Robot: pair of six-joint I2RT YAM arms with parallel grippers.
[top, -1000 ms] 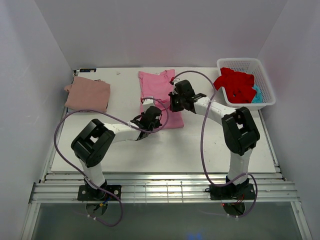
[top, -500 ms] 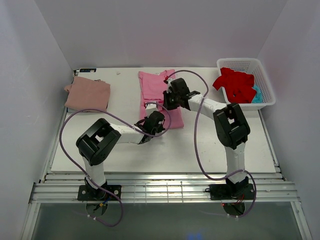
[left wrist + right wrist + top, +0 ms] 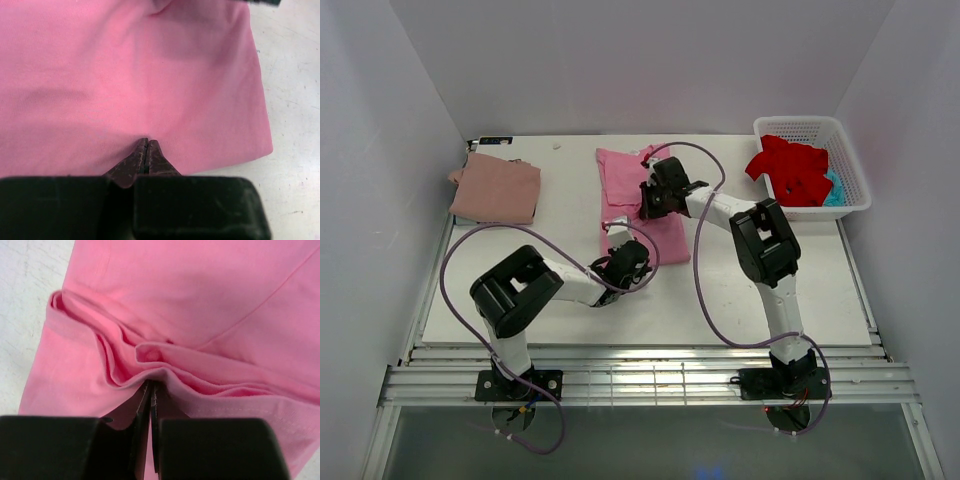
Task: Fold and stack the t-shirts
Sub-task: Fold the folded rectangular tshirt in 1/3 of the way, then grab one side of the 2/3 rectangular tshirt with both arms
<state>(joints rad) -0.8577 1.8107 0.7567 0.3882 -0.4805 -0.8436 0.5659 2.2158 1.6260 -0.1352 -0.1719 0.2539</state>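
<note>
A bright pink t-shirt (image 3: 632,178) lies partly folded at the table's middle back. My right gripper (image 3: 653,192) is over its upper right part. In the right wrist view it (image 3: 151,385) is shut, with a bunched ridge of pink t-shirt (image 3: 200,305) pinched at its tips. My left gripper (image 3: 626,258) is at the shirt's near edge. In the left wrist view it (image 3: 148,142) is shut, tips resting on the flat pink t-shirt (image 3: 125,75) just inside the hem. A dusty rose t-shirt (image 3: 495,188) lies folded at the back left.
A white latticed basket (image 3: 842,140) stands at the back right with a red t-shirt (image 3: 790,168) spilling over its rim and a teal one (image 3: 834,190) under it. White walls close in the table on three sides.
The right gripper has slid left across the pink shirt, bunching cloth at its tips. The left gripper has drawn back toward the near edge of the shirt.
</note>
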